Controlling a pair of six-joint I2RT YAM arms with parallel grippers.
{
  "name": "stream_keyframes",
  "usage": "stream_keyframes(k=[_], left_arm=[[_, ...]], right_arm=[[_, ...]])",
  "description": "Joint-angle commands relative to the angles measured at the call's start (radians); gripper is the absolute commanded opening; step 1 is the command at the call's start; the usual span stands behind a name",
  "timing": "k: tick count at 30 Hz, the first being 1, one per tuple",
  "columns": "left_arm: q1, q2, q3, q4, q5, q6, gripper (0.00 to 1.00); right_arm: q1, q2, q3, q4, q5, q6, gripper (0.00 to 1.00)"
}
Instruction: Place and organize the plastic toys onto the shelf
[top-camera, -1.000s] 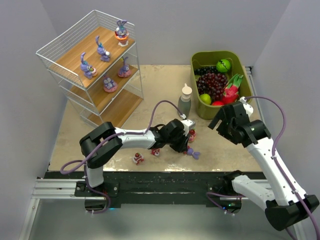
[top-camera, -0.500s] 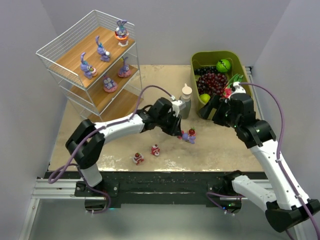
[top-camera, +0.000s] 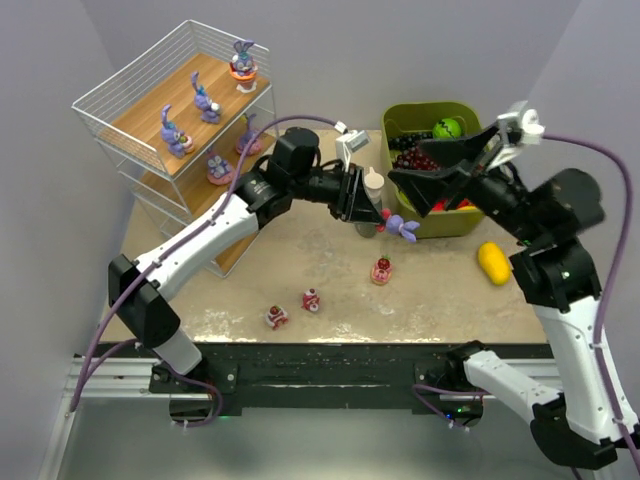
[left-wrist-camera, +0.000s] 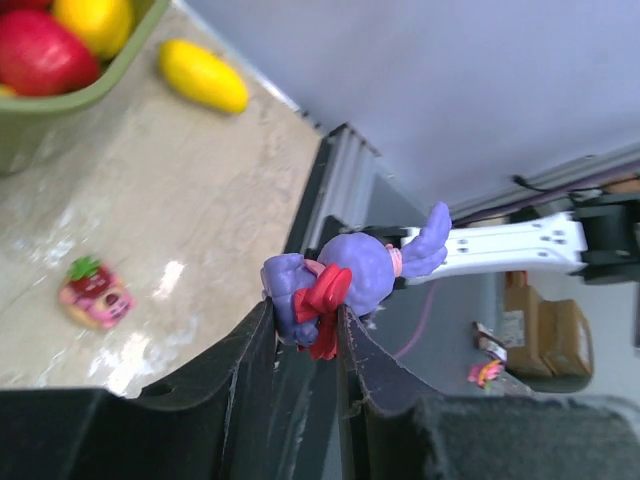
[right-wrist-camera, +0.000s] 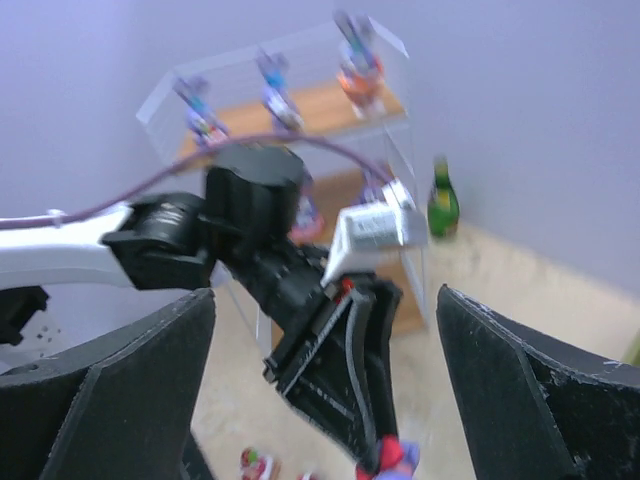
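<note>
The left fingers (left-wrist-camera: 250, 370) are drawn narrow around a purple bunny (left-wrist-camera: 345, 280) with a red bow, pinching it at the body. A second ago that bunny lay on the table (top-camera: 300, 250) near the front edge. It now hangs in the air beside the bottle (top-camera: 373, 183), well clear of the surface, so the pick looks secure and the carry toward the shelf (top-camera: 150, 115) can begin. The right fingers (top-camera: 440, 172) have risen from beside the green bin (top-camera: 450, 225) and stand spread wide, holding nothing, facing the left arm. Whether a hand-over is meant cannot be told from the blurred right wrist view. Five bunnies (top-camera: 205, 100) already sit on the shelf, and three small toys (top-camera: 381, 270) remain on the table.
</note>
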Motion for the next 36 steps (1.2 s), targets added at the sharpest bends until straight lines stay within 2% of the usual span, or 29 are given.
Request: stream_keyframes(k=[1, 8, 9, 12, 18, 20, 24, 27, 36], left_arm=[[0.0, -0.051, 0.109, 0.051, 0.179, -0.114, 0.0], [0.017, -0.112, 0.092, 0.323, 0.322, -0.309, 0.0], [0.023, -0.121, 0.086, 0.422, 0.345, -0.358, 0.0], [0.035, -0.148, 0.078, 0.563, 0.38, -0.451, 0.0], [0.048, -0.175, 0.092, 0.741, 0.435, -0.548, 0.0], [0.048, -0.184, 0.084, 0.774, 0.449, -0.577, 0.0], [0.051, -0.198, 0.058, 0.94, 0.466, -0.682, 0.0], [0.051, -0.203, 0.058, 0.961, 0.462, -0.708, 0.0], [0.051, -0.206, 0.049, 1.035, 0.455, -0.808, 0.0]], right_arm=[[-0.004, -0.001, 0.134, 0.211, -0.179, -0.114, 0.96], [-0.005, 0.012, 0.191, 0.396, -0.372, -0.102, 0.95], [-0.004, 0.015, 0.189, 0.425, -0.435, -0.088, 0.95], [-0.005, 0.028, 0.202, 0.486, -0.503, -0.071, 0.95], [-0.005, 0.032, 0.202, 0.408, -0.569, -0.206, 0.95], [-0.005, 0.032, 0.194, 0.349, -0.544, -0.272, 0.95], [-0.005, 0.026, 0.196, 0.214, -0.54, -0.393, 0.92], [-0.005, 0.014, 0.183, 0.155, -0.536, -0.439, 0.91], [-0.002, 0.037, 0.134, 0.256, -0.674, -0.387, 0.9]])
